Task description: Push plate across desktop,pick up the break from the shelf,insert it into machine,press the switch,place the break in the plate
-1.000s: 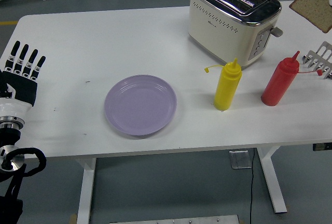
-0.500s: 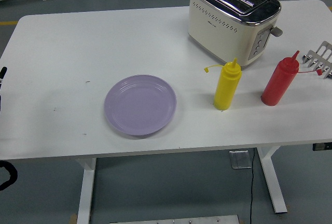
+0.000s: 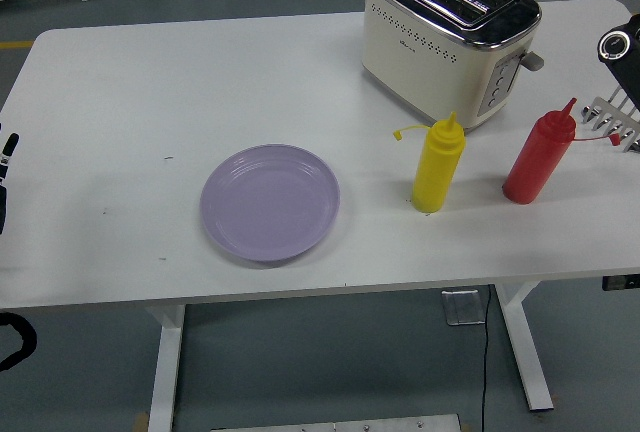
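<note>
Showing only a sliver at the tabletop's left edge, the left hand (image 3: 6, 152) is too cropped to tell whether its fingers are spread or curled; a second ago it rested in full view there with fingers extended, so it has drawn back. At the right edge, a black part of the right arm (image 3: 618, 44) enters above the metal rack (image 3: 618, 120); its hand is out of frame, and the bread slice seen at the upper right corner a second ago is no longer visible, so where it sits now cannot be told. The lilac plate (image 3: 270, 202) lies near the front edge, left of centre, empty and unmoved. The cream toaster (image 3: 450, 37) stands toward the back right corner with both slots open and nothing showing in them. The yellow bottle (image 3: 437, 165) and red bottle (image 3: 540, 152) stand in front of it, apart from each other. Judged from this layout, the slice has left the rack and insertion into the toaster is the step pending.
</note>
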